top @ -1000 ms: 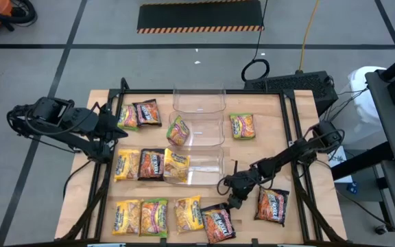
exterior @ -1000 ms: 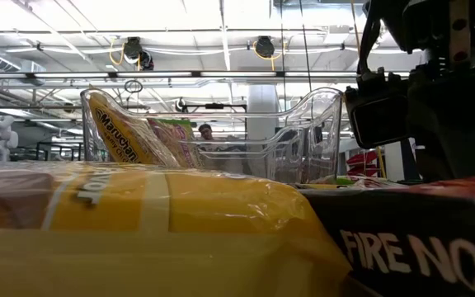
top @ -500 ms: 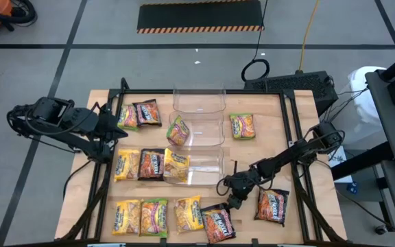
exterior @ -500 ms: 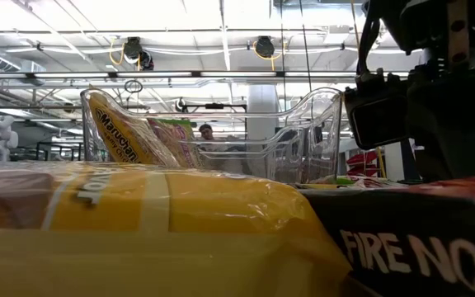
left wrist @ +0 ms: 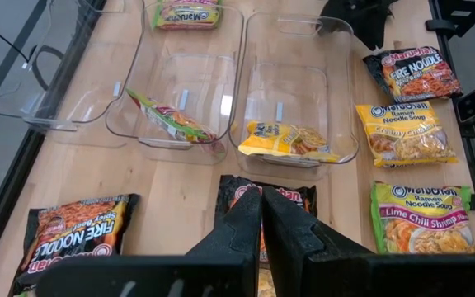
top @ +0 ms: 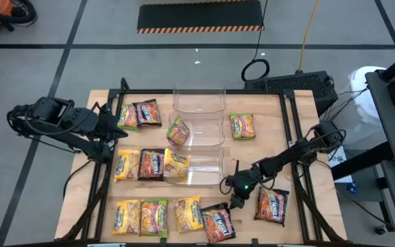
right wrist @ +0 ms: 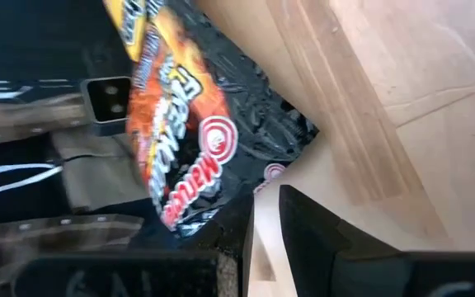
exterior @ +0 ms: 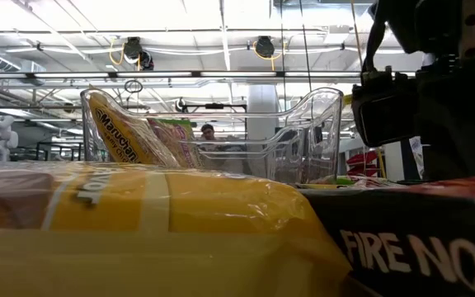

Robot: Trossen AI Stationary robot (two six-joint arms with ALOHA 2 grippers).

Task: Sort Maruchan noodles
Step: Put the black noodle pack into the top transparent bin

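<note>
Maruchan noodles packets lie flat on the wooden table. In the near row, from the left, are a yellow packet, a green one, a yellow one, a black one and a dark red one. More packets lie at the left and far side. One packet leans in the middle clear bin, and a yellow one lies in the near bin. My right gripper sits low at the black packet's far corner, its fingers a little apart with wood showing between them. My left gripper hovers shut over the table's left side. My right gripper slants down from the table's far right toward the black packet's corner. That corner lies just ahead of the fingertips. Whether a finger touches it I cannot tell. The packet lies flat on the table.
Three clear bins stand in a row down the table's middle: the far bin, the middle bin and the near bin. A green-yellow packet lies to their right. Black frame rails run along the table's sides. Bare wood shows between the bins and the right rail.
My right gripper has tipped a little at the wrist while staying over the black packet's far corner. The packet lies as it did before.
</note>
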